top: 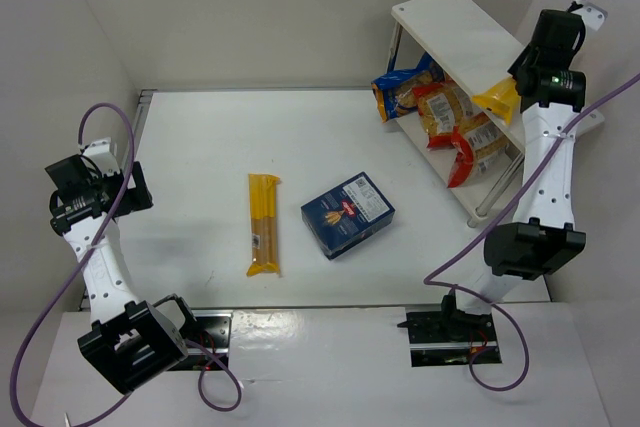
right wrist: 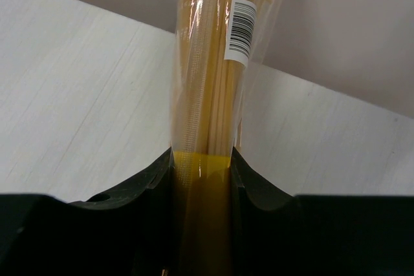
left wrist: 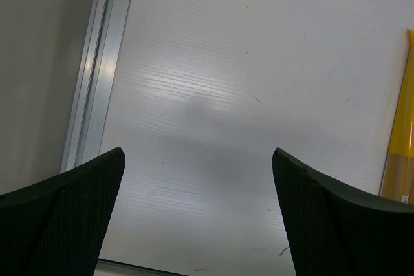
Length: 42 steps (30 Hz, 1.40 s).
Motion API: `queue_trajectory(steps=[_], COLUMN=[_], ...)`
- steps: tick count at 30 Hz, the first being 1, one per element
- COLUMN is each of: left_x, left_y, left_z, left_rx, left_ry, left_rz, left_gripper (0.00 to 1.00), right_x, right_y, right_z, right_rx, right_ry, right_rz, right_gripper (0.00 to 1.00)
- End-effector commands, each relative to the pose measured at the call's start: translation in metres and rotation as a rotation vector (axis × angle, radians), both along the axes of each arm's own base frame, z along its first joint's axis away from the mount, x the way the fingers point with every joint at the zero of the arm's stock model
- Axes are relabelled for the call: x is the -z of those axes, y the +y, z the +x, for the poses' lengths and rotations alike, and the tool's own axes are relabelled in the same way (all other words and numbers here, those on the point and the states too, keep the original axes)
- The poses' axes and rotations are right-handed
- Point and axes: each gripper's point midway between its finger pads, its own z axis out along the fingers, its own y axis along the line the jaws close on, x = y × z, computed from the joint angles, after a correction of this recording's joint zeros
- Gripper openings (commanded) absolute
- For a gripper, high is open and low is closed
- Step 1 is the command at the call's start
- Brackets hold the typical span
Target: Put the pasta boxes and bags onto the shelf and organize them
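Currently the right jaws are clamped tight on a spaghetti pack [right wrist: 208, 95], pinching its yellow end between both fingers. The pack's clear length, with pale strands and a barcode label [right wrist: 240, 29], runs away from the wrist camera over the top board of the shelf [top: 450, 32]. In the top view the right arm [top: 545, 147] reaches up to the shelf's near right end, and a yellow tip of the held pack shows there at the edge of the top board; whether the pack touches the board I cannot tell. On the shelf's lower tier lie a blue bag [top: 405, 85] at the left end, a red bag [top: 442, 107] just beside it, and another reddish bag [top: 470, 152] toward the right end, all partly hidden under the top board. A second pack [top: 264, 224] of spaghetti lies flat on the surface [top: 200, 147], well apart from the shelf, down and left of it in the top view. The dark blue box [top: 347, 214] sits flat between that pack and the shelf, apart from both. The left jaws stand wide open and hold nothing, hanging over bare surface at the side farthest from the shelf. The second pack's yellow edge just shows at the right border of the left wrist view.
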Motion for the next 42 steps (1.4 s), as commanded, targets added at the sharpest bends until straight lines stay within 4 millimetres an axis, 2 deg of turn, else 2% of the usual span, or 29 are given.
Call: queue_trajectory(steps=[1,14,23,24,25,26,28,29,33,35,42], left_x=[-0.004,-0.004,-0.004,-0.004,-0.004,-0.004,-0.004,-0.004,-0.004,-0.004,-0.007], left_y=[0.001,0.001,0.001,0.001,0.001,0.001,0.001,0.001,0.000,0.000,-0.002], left_z=[0.004,0.004,0.004,0.004,0.004,0.004,0.004,0.004,0.004,0.004,0.005], left_rx=[0.021,0.021,0.028,0.028,0.028,0.028,0.028,0.028,0.034,0.034,0.041], left_ry=[-0.025,-0.025,-0.023,-0.023,-0.023,-0.023,-0.023,-0.023,-0.027,-0.027,-0.038], left_rz=[0.009,0.009,0.016,0.016,0.016,0.016,0.016,0.016,0.011,0.011,0.011], left_gripper=[1.00,1.00,1.00,1.00,1.00,1.00,1.00,1.00,1.00,1.00,1.00], right_x=[-0.072,-0.070,-0.065,-0.065,-0.065,-0.069,-0.065,-0.069,-0.076,-0.076,-0.087], right_y=[0.005,0.000,0.009,0.009,0.009,0.012,0.013,0.016,0.025,0.028,0.035], right_z=[-0.010,-0.013,-0.013,-0.013,-0.013,-0.015,-0.013,-0.016,-0.020,-0.020,-0.031], right_rx=[-0.002,0.016,-0.037,-0.037,-0.037,-0.049,-0.058,-0.069,-0.093,-0.097,-0.115], right_ry=[-0.252,-0.251,-0.245,-0.245,-0.245,-0.254,-0.246,-0.255,-0.270,-0.265,-0.288], right_rz=[-0.032,-0.036,-0.019,-0.019,-0.019,-0.018,-0.013,-0.013,-0.022,-0.031,-0.032], right_gripper=[0.00,0.00,0.01,0.05,0.13,0.34,0.53,0.68,0.94,1.00,1.00])
